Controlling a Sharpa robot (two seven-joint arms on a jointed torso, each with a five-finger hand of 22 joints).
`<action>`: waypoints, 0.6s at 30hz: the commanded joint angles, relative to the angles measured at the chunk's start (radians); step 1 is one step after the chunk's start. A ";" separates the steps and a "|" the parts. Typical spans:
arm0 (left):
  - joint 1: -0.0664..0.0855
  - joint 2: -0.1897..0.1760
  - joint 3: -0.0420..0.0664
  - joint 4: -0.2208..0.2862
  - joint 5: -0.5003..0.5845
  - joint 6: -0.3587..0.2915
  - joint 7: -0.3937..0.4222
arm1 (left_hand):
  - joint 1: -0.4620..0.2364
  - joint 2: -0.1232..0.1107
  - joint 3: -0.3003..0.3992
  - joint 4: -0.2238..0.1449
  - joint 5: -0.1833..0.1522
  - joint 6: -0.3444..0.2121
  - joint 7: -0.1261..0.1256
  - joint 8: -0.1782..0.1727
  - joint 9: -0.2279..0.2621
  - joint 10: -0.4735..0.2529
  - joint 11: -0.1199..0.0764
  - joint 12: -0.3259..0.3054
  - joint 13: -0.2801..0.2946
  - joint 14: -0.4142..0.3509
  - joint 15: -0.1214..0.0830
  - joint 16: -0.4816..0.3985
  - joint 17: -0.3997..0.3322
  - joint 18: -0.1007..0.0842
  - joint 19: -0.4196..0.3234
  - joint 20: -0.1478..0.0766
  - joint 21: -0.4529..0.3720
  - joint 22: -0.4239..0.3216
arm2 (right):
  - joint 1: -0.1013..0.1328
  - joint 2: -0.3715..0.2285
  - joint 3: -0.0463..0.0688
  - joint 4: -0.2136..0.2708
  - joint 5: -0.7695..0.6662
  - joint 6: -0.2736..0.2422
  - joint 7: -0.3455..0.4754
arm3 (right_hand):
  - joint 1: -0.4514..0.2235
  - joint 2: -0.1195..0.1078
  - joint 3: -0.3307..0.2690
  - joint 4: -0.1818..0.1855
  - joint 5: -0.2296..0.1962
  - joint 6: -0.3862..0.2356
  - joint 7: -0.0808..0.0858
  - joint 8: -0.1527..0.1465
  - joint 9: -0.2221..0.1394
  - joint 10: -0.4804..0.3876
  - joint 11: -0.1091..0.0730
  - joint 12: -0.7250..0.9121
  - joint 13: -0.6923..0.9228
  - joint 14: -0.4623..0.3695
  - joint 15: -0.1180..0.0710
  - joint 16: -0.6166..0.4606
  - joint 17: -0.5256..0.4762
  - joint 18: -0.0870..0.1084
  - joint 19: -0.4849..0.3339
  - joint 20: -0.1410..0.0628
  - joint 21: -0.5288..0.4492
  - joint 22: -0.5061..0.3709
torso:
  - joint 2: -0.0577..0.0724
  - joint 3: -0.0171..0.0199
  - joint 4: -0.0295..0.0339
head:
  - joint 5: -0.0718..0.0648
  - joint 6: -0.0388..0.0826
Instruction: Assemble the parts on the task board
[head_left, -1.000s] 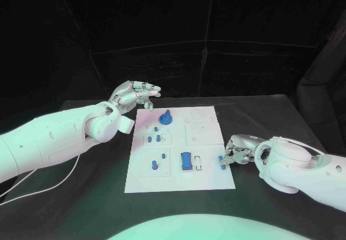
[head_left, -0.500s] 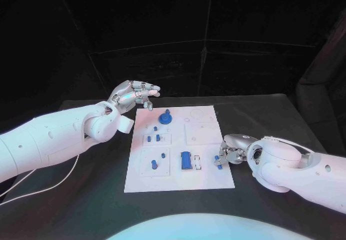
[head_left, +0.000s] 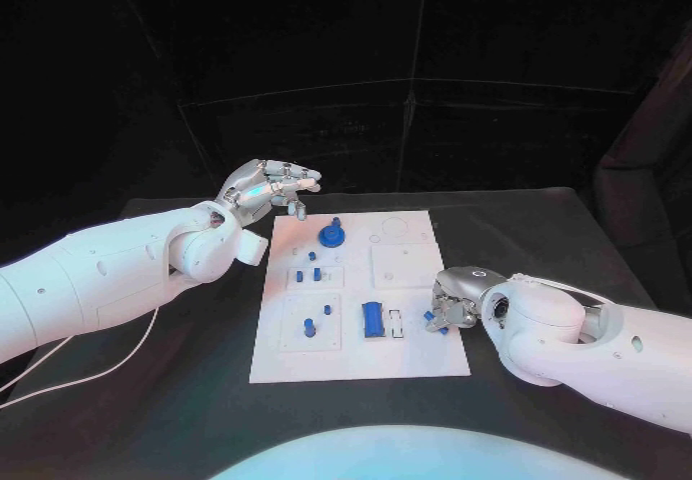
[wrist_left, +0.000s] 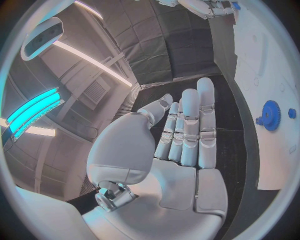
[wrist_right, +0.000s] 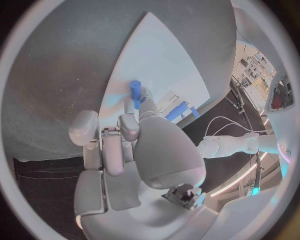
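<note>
- At the board's right edge, near side: right hand (head_left: 454, 300) sits over the rim of the task board (head_left: 411, 362), fingertips pinching a small blue peg (head_left: 431, 319). Right wrist view confirms the peg (wrist_right: 135, 93) is gripped at the fingertips (wrist_right: 129, 122), sticking out beyond them toward the board.
- Peg's long axis: roughly sideways, slanting across the fingertips in the head view; exact tilt hard to judge.
- Just beside the held peg, toward the board's middle: a narrow white slot (head_left: 395, 322), then a larger blue block (head_left: 372, 320). Probable target lies that way, a short reach inward from the hand. Which socket the peg belongs to, cannot tell.
- Left hand (head_left: 271, 187) is raised off the board's far left corner, fingers loosely curled, holding nothing. Left wrist view shows its fingers (wrist_left: 187, 130) straight and apart, empty.
- Blue gear (head_left: 332, 237) stands on the far part of the board, nearest the left hand, well apart from the right.
- Judgement: right hand is the nearer and already loaded; the move turns on lining up the peg over its seat.
</note>
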 joint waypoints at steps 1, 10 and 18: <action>0.001 -0.001 0.001 0.002 0.004 0.009 0.008 | 0.000 0.004 -0.006 -0.003 -0.001 -0.001 0.009 -0.003 0.001 -0.003 0.001 -0.005 0.001 -0.006 -0.002 0.000 -0.001 0.006 0.009 0.000 -0.004 -0.001 | -0.018 0.002 -0.015 -0.013 -0.038 0.090 -0.048 | 0.039 0.025 0.010 -0.017 0.007 -0.001 0.003 -0.007 -0.257 -0.005 0.001 -0.006 0.002 0.075 -0.004 -0.004 0.104 -0.010 -0.004 -0.002 -0.005 0.001 | 0.000 0.0004 0.0006 | 0.000 0.000; 0.001 -0.002 0.001 0.003 0.004 0.009 0.007 | -0.001 0.004 -0.007 -0.003 -0.001 -0.002 0.010 -0.005 0.000 -0.005 0.001 -0.005 0.001 -0.007 -0.002 0.001 -0.002 0.006 0.010 0.000 -0.005 -0.003 | -0.020 -0.012 -0.015 0.015 0.102 -0.094 -0.021 | -0.006 0.032 0.038 -0.002 0.118 0.021 -0.004 -0.018 -0.269 0.011 -0.004 0.018 0.024 0.078 -0.007 0.002 0.116 -0.013 0.009 -0.005 0.006 0.021 | -0.001 0.0000 0.0019 | -0.002 0.000; 0.001 -0.002 0.001 0.003 0.004 0.009 0.006 | -0.001 0.003 -0.008 -0.003 -0.001 -0.005 0.011 -0.007 0.000 -0.007 0.002 -0.006 0.000 -0.007 -0.001 0.001 -0.003 0.005 0.010 0.000 -0.006 -0.003 | -0.019 -0.027 -0.015 0.037 0.252 -0.251 0.031 | -0.035 0.029 0.057 0.015 0.165 0.030 -0.009 -0.025 -0.275 0.020 -0.008 0.032 0.036 0.081 -0.011 0.009 0.129 -0.015 0.018 -0.008 0.014 0.035 | 0.000 -0.0005 0.0018 | 0.001 0.000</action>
